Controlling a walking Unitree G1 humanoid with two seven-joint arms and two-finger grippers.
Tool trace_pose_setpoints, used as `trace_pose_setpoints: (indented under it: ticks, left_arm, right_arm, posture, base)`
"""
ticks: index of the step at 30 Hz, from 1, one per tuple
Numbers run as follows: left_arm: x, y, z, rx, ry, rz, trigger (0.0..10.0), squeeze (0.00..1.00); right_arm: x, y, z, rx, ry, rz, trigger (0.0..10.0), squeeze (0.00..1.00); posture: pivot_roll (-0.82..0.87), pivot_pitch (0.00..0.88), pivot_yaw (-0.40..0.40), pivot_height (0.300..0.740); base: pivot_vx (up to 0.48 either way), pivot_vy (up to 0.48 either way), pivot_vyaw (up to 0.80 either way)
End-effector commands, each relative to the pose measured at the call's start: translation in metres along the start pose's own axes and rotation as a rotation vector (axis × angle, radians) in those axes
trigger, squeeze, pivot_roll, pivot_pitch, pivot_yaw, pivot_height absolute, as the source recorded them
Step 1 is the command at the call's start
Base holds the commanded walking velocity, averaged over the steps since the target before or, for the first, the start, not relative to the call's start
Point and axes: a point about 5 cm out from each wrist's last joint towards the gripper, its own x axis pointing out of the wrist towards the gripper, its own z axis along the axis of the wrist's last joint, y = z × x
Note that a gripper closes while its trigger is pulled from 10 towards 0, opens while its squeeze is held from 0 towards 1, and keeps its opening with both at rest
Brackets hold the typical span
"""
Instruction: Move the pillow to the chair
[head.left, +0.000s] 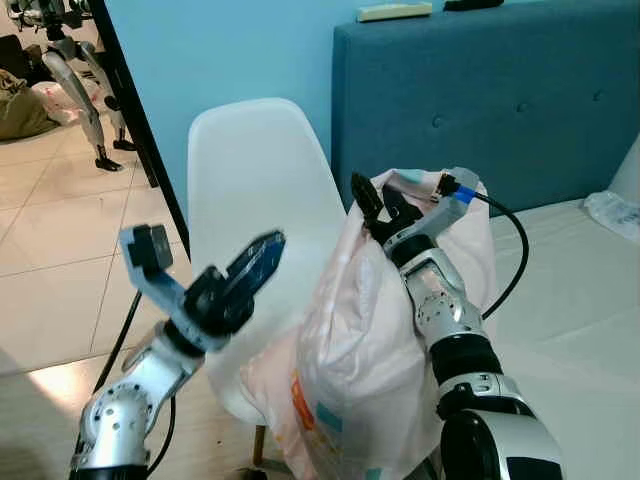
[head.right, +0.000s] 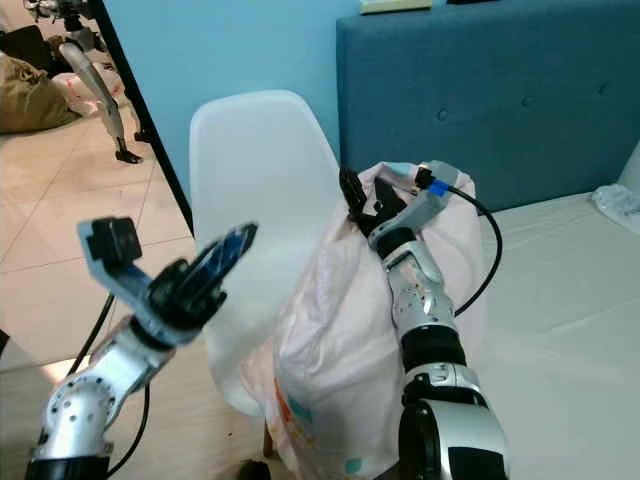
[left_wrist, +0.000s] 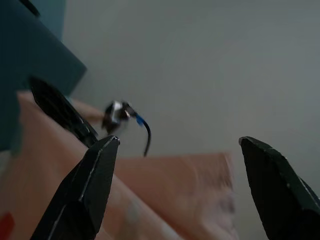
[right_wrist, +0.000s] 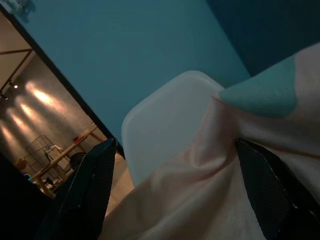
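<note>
Between the right gripper's (head.left: 378, 205) closed-in fingers: top edge of the pink pillow (head.left: 350, 370), pinched and held upright, its lower part on the white chair (head.left: 255, 185). Left gripper (head.left: 250, 268): fingers spread, empty, just beside the pillow. Beyond: teal headboard (head.left: 500, 100).

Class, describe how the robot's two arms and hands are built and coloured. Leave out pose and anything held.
Both arms are jointed silver metal with black collars. Each hand, left hand and right hand, has two long black tapering fingers. A black cable with a blue connector loops from the right wrist; another black cable runs along the left arm.
</note>
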Motion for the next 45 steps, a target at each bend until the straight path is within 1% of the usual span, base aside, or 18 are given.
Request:
trace_pose_setpoints:
  ticks: [1,2,6,8,9,16,23,26,27,28,30,32,34,38,39,43,44,45]
  left_arm:
    - [-0.007,-0.005,-0.013,-0.014,0.123,-0.026,10.0,1.00]
    - [-0.007,-0.005,-0.013,-0.014,0.123,-0.026,10.0,1.00]
    - [-0.026,-0.005,-0.047,-0.020,0.399,0.009,10.0,1.00]
    - [-0.037,-0.005,-0.060,-0.033,0.513,0.026,10.0,1.00]
    - [-0.042,-0.007,-0.065,-0.044,0.549,0.026,10.0,1.00]
    - [-0.052,-0.011,-0.072,-0.069,0.596,0.027,10.0,1.00]
    - [-0.056,-0.009,-0.084,-0.029,0.645,0.045,10.0,1.00]
    - [-0.051,-0.008,-0.098,-0.006,0.651,0.058,10.0,1.00]
    - [-0.046,-0.008,-0.105,-0.013,0.629,0.068,10.0,0.00]
    - [-0.046,-0.008,-0.105,-0.013,0.629,0.068,10.0,0.00]
    - [-0.037,-0.005,-0.115,-0.030,0.575,0.094,10.0,0.00]
    - [-0.033,-0.003,-0.118,-0.028,0.556,0.108,10.0,0.00]
    - [-0.024,0.004,-0.120,-0.033,0.488,0.160,10.0,0.00]
    - [-0.022,0.006,-0.120,-0.034,0.473,0.170,10.0,0.00]
    - [-0.017,0.011,-0.119,-0.024,0.442,0.194,10.0,0.00]
    - [-0.015,0.013,-0.119,-0.004,0.422,0.204,10.0,0.00]
    - [-0.014,0.014,-0.117,-0.007,0.416,0.194,0.0,0.00]
    - [-0.014,0.014,-0.117,-0.007,0.416,0.194,0.0,0.00]
  right_arm:
    - [-0.001,0.003,-0.006,0.004,0.026,0.008,10.0,1.00]
    - [-0.001,0.003,-0.006,0.004,0.026,0.008,10.0,1.00]
    - [0.000,0.004,-0.006,0.004,0.025,0.011,10.0,1.00]
    - [0.000,0.004,-0.005,0.004,0.025,0.012,10.0,1.00]
    - [0.000,0.004,-0.005,0.004,0.025,0.013,10.0,1.00]
    - [0.000,0.004,-0.005,0.003,0.025,0.011,10.0,1.00]
    - [0.000,0.004,-0.004,0.003,0.025,0.014,10.0,1.00]
    - [0.001,0.005,-0.004,0.002,0.029,0.016,10.0,1.00]
    - [0.002,0.005,-0.004,0.003,0.029,0.017,10.0,1.00]
    - [0.002,0.005,-0.004,0.003,0.029,0.017,10.0,1.00]
    - [0.002,0.006,-0.003,0.003,0.030,0.021,10.0,1.00]
    - [0.003,0.005,-0.003,0.002,0.030,0.022,10.0,1.00]
    - [0.003,0.006,-0.003,0.003,0.030,0.023,10.0,1.00]
    - [0.003,0.006,-0.003,0.003,0.030,0.024,10.0,1.00]
    - [0.004,0.006,-0.002,0.001,0.029,0.025,10.0,1.00]
    - [0.004,0.006,-0.002,0.001,0.028,0.026,10.0,1.00]
    - [0.004,0.006,-0.001,0.000,0.026,0.025,10.0,1.00]
    - [0.004,0.006,-0.001,0.000,0.026,0.025,10.0,1.00]
  posture:
    - [-0.03,0.040,0.035,0.615]
    - [-0.03,0.040,0.035,0.615]
    - [-0.03,0.042,0.034,0.615]
    - [-0.03,0.041,0.033,0.615]
    - [-0.03,0.042,0.034,0.615]
    - [-0.03,0.043,0.034,0.615]
    - [-0.03,0.042,0.031,0.615]
    - [-0.03,0.041,0.027,0.615]
    - [-0.03,0.038,0.025,0.615]
    - [-0.03,0.038,0.025,0.615]
    - [-0.03,0.036,0.024,0.615]
    - [-0.03,0.034,0.023,0.615]
    - [-0.04,0.030,0.023,0.615]
    - [-0.04,0.030,0.023,0.615]
    - [-0.04,0.026,0.024,0.615]
    - [-0.04,0.025,0.025,0.615]
    - [-0.04,0.024,0.028,0.615]
    - [-0.04,0.024,0.028,0.615]
  base:
    - [0.000,0.000,0.00]
    - [0.000,0.000,0.00]
    - [0.000,0.000,0.00]
    - [0.000,0.000,0.00]
    - [0.000,0.000,0.00]
    - [0.000,0.000,0.00]
    - [0.000,0.000,0.00]
    - [0.000,0.000,0.00]
    - [0.000,0.000,0.00]
    - [0.000,0.000,0.00]
    - [0.000,0.000,0.00]
    - [0.000,0.000,0.00]
    - [0.000,0.000,0.00]
    - [0.000,0.000,0.00]
    - [0.000,0.000,0.00]
    - [0.000,0.000,0.00]
    - [0.000,0.000,0.00]
    - [0.000,0.000,0.00]
